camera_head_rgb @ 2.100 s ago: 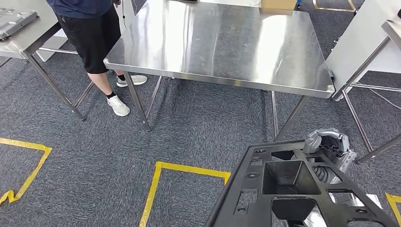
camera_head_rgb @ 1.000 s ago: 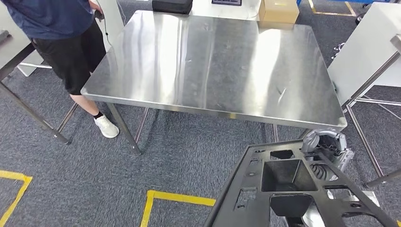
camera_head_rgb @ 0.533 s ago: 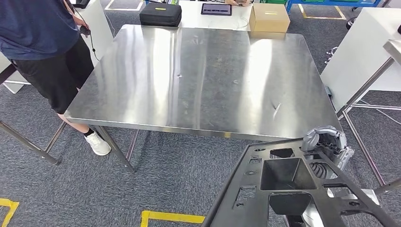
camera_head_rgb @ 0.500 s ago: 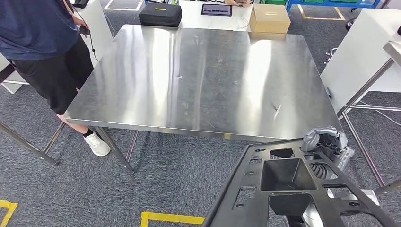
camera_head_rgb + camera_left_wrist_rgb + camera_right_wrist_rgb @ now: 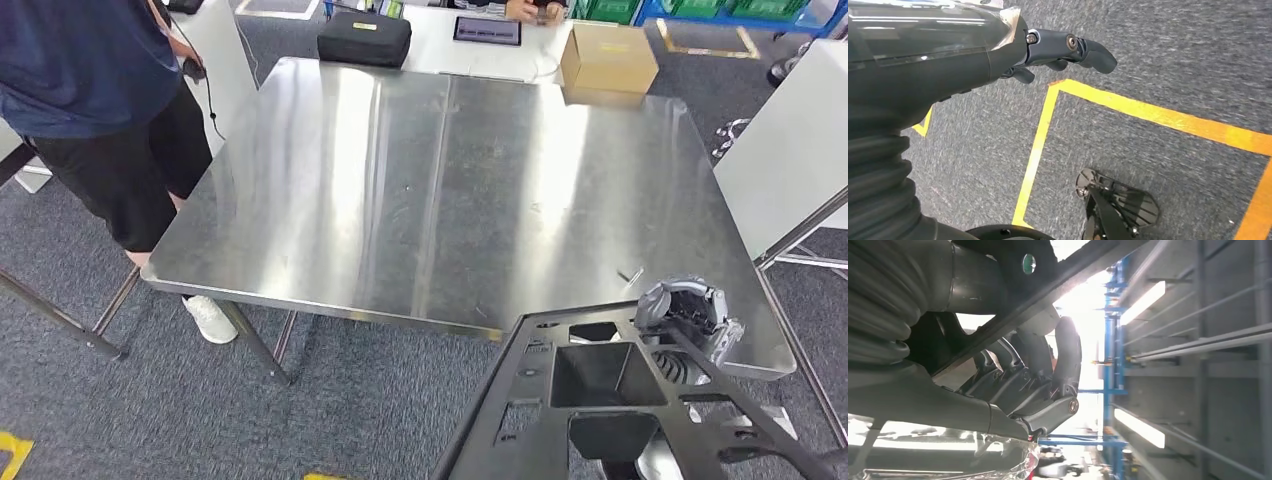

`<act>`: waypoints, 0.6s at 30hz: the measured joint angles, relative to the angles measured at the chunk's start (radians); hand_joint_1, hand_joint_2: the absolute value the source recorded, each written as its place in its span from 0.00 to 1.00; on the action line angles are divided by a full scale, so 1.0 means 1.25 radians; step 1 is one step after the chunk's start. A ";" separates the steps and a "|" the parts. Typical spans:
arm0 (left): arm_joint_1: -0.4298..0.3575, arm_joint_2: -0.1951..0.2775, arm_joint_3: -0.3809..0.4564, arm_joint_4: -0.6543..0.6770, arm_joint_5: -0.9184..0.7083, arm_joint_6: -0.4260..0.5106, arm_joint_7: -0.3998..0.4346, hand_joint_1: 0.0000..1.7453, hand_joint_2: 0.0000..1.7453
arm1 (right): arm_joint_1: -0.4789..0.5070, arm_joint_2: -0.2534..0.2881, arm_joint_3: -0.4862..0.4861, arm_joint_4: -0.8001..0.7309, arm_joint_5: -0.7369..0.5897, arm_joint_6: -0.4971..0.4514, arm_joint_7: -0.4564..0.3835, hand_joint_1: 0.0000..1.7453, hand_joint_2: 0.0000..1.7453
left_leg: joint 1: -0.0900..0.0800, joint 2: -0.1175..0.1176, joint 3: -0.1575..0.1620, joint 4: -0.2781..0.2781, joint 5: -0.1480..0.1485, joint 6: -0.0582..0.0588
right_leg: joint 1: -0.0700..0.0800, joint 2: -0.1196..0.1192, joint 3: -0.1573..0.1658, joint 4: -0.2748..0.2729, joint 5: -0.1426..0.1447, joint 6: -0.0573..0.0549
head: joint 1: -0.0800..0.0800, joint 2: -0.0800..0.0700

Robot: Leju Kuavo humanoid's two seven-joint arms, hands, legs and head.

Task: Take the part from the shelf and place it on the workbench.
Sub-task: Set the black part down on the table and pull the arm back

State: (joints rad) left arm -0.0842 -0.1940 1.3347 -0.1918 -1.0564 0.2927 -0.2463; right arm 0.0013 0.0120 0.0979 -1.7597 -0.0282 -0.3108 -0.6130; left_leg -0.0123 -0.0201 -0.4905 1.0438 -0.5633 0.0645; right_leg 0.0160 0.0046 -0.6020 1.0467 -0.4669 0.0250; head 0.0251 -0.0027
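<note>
Brushed, glossy steel workbench (image 5: 450, 180); matt black plastic part (image 5: 600, 410); rough grey carpet (image 5: 380, 400).

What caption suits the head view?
Right hand carrying a black moulded plastic part toward the bare steel workbench.

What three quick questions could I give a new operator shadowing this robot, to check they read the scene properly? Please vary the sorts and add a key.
1. True or false: the black part already lies flat on the steel workbench.
2. Which hand holds the part? A) left hand B) right hand C) both
3. Fill in: on the white table beyond the workbench sit a black case, a tablet and a cardboard ____.

Key
1. False: the right hand holds it at the workbench's near edge, mostly over the carpet.
2. B; the left hand hangs over the floor, holding nothing.
3. box
</note>
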 joint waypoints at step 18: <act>0.000 0.004 0.000 0.000 0.000 0.003 0.007 0.00 1.00 | 0.004 0.005 0.002 -0.010 0.007 0.000 0.005 1.00 1.00 | 0.027 0.020 -0.163 0.023 0.121 -0.037 | -0.032 0.009 0.180 -0.071 -0.122 0.022 | -0.009 0.000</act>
State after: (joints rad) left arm -0.0838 -0.1893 1.3341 -0.1923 -1.0565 0.2969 -0.2377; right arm 0.0060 0.0189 0.1001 -1.7727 -0.0198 -0.3105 -0.6070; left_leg 0.0220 0.0050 -0.6945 1.0728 -0.4121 0.0186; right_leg -0.0240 0.0158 -0.3776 0.9581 -0.6189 0.0530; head 0.0139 -0.0027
